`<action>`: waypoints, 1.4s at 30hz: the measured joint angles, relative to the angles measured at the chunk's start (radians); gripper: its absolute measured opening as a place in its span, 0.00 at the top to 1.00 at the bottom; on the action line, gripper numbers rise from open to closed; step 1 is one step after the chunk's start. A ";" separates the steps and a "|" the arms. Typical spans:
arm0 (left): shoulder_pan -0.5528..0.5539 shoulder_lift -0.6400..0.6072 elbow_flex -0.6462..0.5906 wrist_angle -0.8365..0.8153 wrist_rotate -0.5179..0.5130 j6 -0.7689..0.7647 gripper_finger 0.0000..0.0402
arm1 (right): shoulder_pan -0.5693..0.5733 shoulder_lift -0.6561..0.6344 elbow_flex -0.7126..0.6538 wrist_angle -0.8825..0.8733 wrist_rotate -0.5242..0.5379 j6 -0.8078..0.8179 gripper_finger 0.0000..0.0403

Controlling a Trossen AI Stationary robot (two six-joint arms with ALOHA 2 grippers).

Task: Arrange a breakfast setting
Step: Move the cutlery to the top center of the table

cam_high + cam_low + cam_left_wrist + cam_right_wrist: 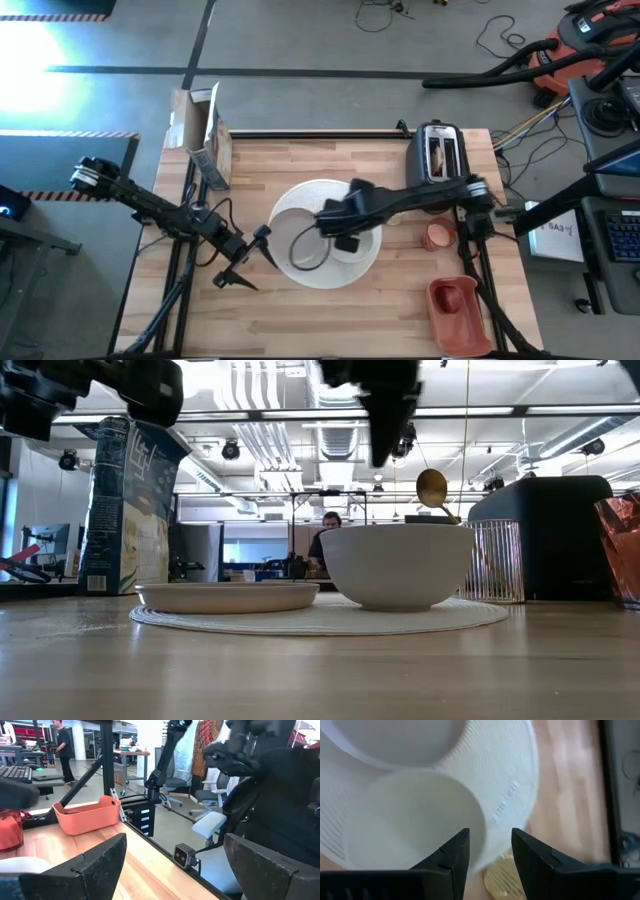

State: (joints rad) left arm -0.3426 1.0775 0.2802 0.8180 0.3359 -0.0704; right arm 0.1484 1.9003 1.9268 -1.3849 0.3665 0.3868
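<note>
Step in hand, as I judged it: getting clear of the small white bowl (397, 565) with the gold spoon (432, 488) left standing in the glass behind it.

Right gripper (490, 835): hung over the bowl, fingers parted to a moderate gap, nothing between them. Wrist view showed the bowl's near rim under the fingertips and a gold patch of the ribbed glass just outside that rim.

Left gripper (245, 258): waiting beside the round woven mat (320, 618) on the left, spread wide, empty.

Layout: bowl sat on the mat, just beside the large round white plate (228, 596); I could not tell whether the two touched. Spoon stood in the glass behind the bowl, its round end up in the air. Small red cup (437, 235) stood off the mat toward the toaster (440, 155). A ribbed clear glass (497, 560) showed behind the bowl.

Notes for doing this well:
- Rise straight up before any sideways travel; the spoon only leaned, so a brush from a finger could tip it out.
- Keep the fingers at this gap while rising; closing near the rim risked catching it.
- The bowl looked light and free on the mat; any contact with it could slide it against the plate.
</note>
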 joint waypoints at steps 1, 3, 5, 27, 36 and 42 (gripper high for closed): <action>-0.004 0.000 0.000 -0.001 0.000 0.000 0.21 | 0.000 -0.039 -0.047 0.003 0.007 0.027 0.66; -0.007 0.000 0.000 0.000 0.000 0.000 0.21 | 0.000 -0.127 -0.154 0.006 0.010 0.106 0.66; -0.012 0.000 0.000 -0.001 0.000 0.000 0.21 | 0.000 -0.218 -0.272 0.020 0.012 0.206 0.66; -0.014 0.000 0.006 0.030 -0.003 0.017 0.21 | -0.003 -0.474 -0.808 0.265 -0.077 0.625 0.66; -0.014 0.000 0.006 0.023 -0.004 0.017 0.21 | -0.024 -0.438 -0.769 0.269 -0.079 0.566 0.66; -0.014 0.000 0.007 0.020 -0.004 0.017 0.21 | -0.039 -0.441 -0.735 0.272 -0.029 0.535 0.66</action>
State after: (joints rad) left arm -0.3569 1.0775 0.2871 0.8378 0.3321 -0.0532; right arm 0.1093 1.4590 1.1915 -1.1127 0.3378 0.9213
